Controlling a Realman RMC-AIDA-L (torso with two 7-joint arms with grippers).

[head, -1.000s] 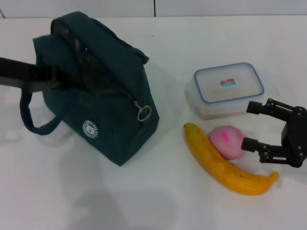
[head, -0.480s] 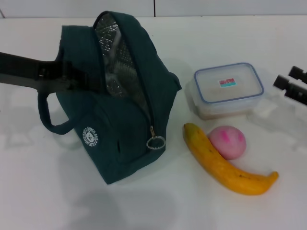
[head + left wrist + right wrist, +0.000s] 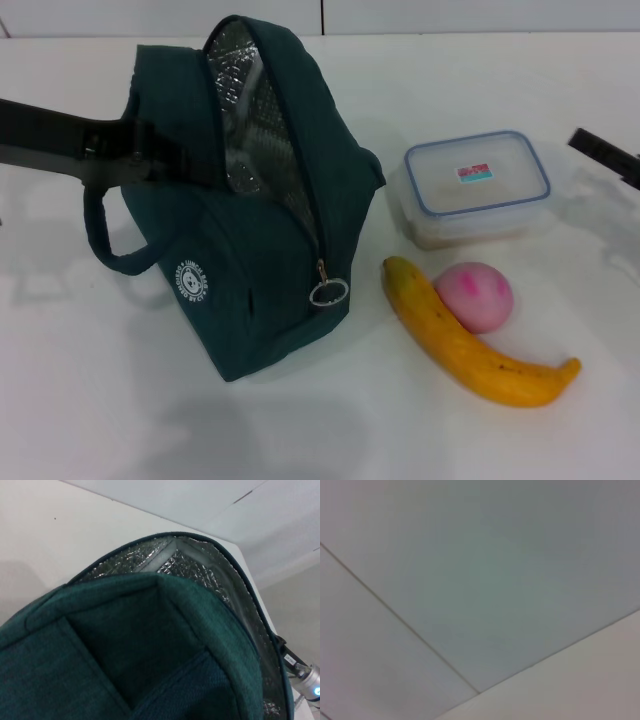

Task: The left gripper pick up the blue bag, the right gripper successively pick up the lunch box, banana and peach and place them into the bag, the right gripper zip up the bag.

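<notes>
The blue bag (image 3: 255, 270) hangs tilted over the table's left half, its zip open and the silver foil lining (image 3: 245, 110) showing. The metal ring pull (image 3: 328, 293) dangles at its front. My left gripper (image 3: 160, 166) reaches in from the left and is shut on the bag's upper handle. The left wrist view is filled by the bag (image 3: 125, 645) and its lining (image 3: 200, 567). To the right lie the lunch box (image 3: 478, 186), the banana (image 3: 455, 340) and the peach (image 3: 473, 296), which touches the banana. Only a black tip of my right gripper (image 3: 606, 153) shows at the right edge, beyond the box.
A loose loop handle (image 3: 110, 245) hangs off the bag's left side. The white table (image 3: 420, 90) runs back to a pale wall. The right wrist view shows wall panels and a strip of the table. The right arm's wrist with its blue light (image 3: 312, 686) shows behind the bag.
The bag has been lifted and swung upright, opening its mouth, and it drifted slightly right. The right gripper pulled away from the peach, down and out to the right edge.
</notes>
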